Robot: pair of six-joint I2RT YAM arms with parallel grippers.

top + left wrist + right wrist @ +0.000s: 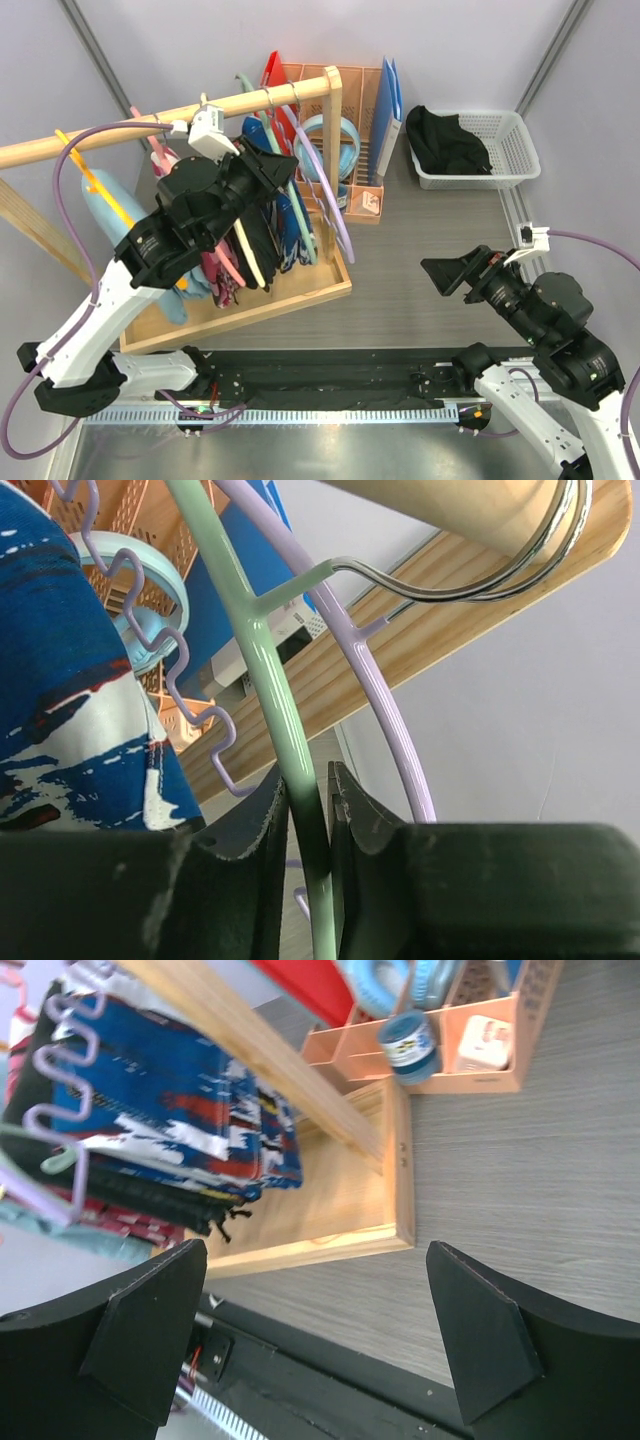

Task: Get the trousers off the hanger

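Note:
The dark blue trousers with white and red print [170, 1110] hang folded on the rack, with the plain black trousers [130, 1195] right beside them. Both also show in the top view, the blue pair [291, 225] and the black pair [257, 240]. My left gripper [310, 780] is shut on the pale green hanger [262, 650] just below its hook, up at the wooden rail [120, 128]. A purple hanger [385, 710] hangs next to it. My right gripper [315, 1250] is open and empty, high over the table to the right of the rack [465, 272].
The rack's wooden base tray [335, 285] lies under the clothes. An orange organiser [355, 110] with headphones and blue folders stands behind it. A white basket [520, 150] at the back right holds a black garment [447, 140]. Pink and light-blue clothes hang further left.

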